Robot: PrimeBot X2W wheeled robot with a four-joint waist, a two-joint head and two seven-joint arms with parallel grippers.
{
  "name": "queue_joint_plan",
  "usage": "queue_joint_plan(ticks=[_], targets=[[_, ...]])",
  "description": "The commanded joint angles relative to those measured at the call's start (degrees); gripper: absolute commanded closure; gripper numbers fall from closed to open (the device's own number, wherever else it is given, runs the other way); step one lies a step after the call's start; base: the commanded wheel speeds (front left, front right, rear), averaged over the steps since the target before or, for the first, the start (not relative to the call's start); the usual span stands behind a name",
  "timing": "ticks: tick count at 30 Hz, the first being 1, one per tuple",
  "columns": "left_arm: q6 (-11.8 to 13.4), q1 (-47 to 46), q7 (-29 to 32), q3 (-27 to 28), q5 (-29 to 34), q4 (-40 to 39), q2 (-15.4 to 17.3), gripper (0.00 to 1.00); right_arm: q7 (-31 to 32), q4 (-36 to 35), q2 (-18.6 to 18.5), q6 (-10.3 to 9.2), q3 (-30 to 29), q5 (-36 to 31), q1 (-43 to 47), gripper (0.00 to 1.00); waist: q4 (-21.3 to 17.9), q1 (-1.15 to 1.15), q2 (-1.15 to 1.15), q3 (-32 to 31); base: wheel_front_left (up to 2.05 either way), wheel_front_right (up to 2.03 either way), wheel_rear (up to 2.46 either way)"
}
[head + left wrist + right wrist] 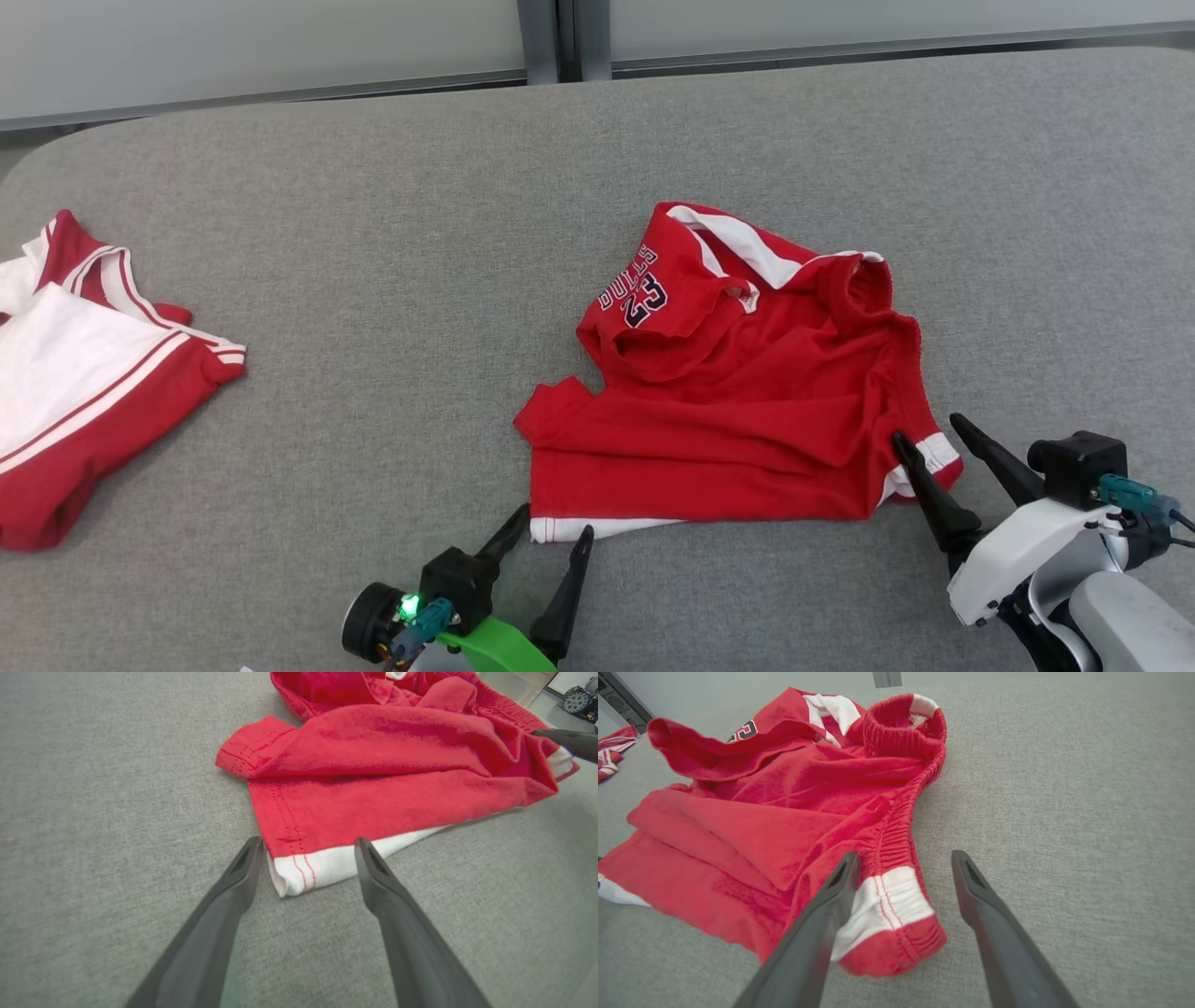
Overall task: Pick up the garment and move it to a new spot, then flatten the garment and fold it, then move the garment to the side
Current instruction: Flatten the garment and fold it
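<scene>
Garment [747, 411] lies between left hand [556, 520] and right hand [925, 426].

Grey fabric surface [373, 187] bears a red garment [747, 411] (crumpled) and a red-and-white garment [84, 392].

2 red/wht garments [747, 411] [84, 392], 2 hands [555, 519] [926, 427]

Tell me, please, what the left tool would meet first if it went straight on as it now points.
Probably the red garment: its white hem corner lies just ahead of the left tool.
</scene>
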Motion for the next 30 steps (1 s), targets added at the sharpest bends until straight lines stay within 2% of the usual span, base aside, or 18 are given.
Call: queue_joint_plan(ticks=[1,12,14,15,16,17,24,30], targets=[[-0.2,-0.6,0.0,-0.5,0.3,0.5,0.3,0.00,-0.4,-0.3,-0.7,0.03,0.8,1.2,-0.5,0.00,0.1,0.00,0.00,-0.1,0.00,0.00,0.00],[-0.3,-2.2,0.0,-3.1,-2.4,2.7,0.2,0.00,-0.6,-3.3,-6.2,0.03,8.0,7.8,0.1,0.00,0.6,0.00,0.00,-0.5,0.00,0.00,0.00],[-0.3,-2.6,0.0,-4.4,-3.4,3.2,0.3,0.00,-0.2,-3.3,-6.8,0.03,8.8,8.3,-0.3,0.42,0.6,0.00,0.00,-0.5,0.00,0.00,0.00],[-0.3,-3.1,0.0,-5.2,-3.7,3.4,0.2,0.23,-0.1,-3.3,-7.1,0.03,9.3,8.9,-0.6,0.67,0.7,0.00,0.00,-0.5,0.00,0.00,0.00],[-0.3,-3.4,0.0,-5.6,-4.0,3.7,0.3,0.53,0.0,-3.3,-7.3,0.03,9.7,9.2,-0.7,1.00,0.8,0.00,0.00,-0.5,0.00,0.00,0.00],[-0.3,-3.8,0.0,-5.9,-4.8,3.9,0.3,1.00,0.2,-3.4,-7.6,0.03,10.5,9.3,-0.9,1.00,0.9,0.00,0.00,-0.7,0.00,0.00,0.00],[-0.3,-4.9,0.0,-4.6,-6.7,2.0,0.3,1.00,-2.2,-4.8,-8.6,0.03,12.5,10.6,-2.1,1.00,0.9,0.00,0.00,-1.8,0.00,0.00,0.00],[-0.3,-7.2,0.0,-0.7,-7.5,-2.1,0.5,1.00,-3.6,-7.4,-8.5,0.03,10.6,11.1,-4.1,1.00,0.7,0.00,0.00,-2.6,0.00,0.00,0.00]])
